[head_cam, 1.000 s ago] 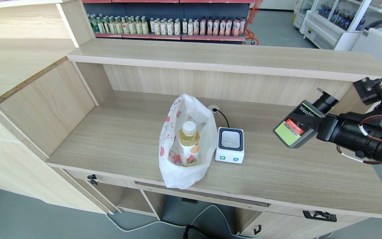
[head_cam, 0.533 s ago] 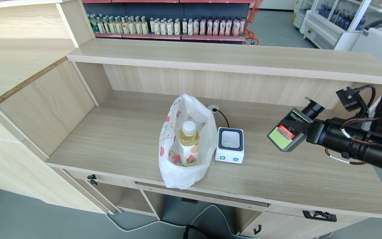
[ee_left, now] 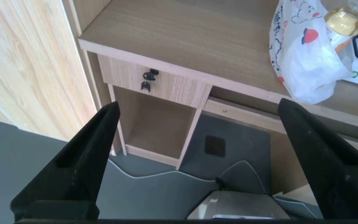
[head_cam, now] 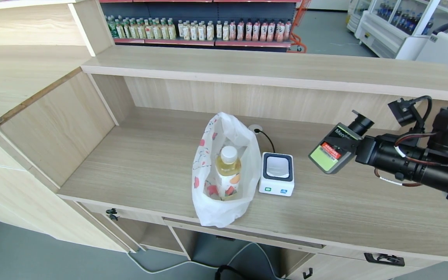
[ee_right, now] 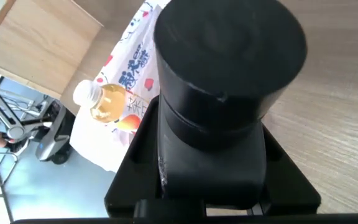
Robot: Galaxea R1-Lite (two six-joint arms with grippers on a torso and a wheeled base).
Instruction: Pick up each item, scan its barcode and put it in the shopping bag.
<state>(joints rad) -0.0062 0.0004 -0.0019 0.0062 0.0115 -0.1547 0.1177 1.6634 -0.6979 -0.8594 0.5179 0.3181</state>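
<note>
A white shopping bag (head_cam: 208, 194) with red prints stands open on the wooden counter (head_cam: 150, 163). Upright inside it is a bottle (head_cam: 228, 165) of yellow drink. Just right of the bag sits a white barcode scanner (head_cam: 277, 173). My right gripper (head_cam: 360, 149) is shut on a dark boxy item (head_cam: 331, 149) with a black cap and a green and red label, held in the air to the right of the scanner. The right wrist view looks down the item (ee_right: 222, 93) at the bag (ee_right: 126, 68) and bottle (ee_right: 101, 99). My left gripper (ee_left: 197, 155) hangs open below the counter's front edge.
The scanner's cable (head_cam: 266, 138) runs to a hole at the back of the counter. A raised shelf (head_cam: 247, 68) and side wall (head_cam: 53, 124) enclose the counter. Below the front edge are a locked drawer (ee_left: 151, 78) and an open cubby (ee_left: 154, 130).
My right arm has carried the dark item leftwards, closer to the scanner. The head camera has shifted a little, so the whole scene sits further right.
</note>
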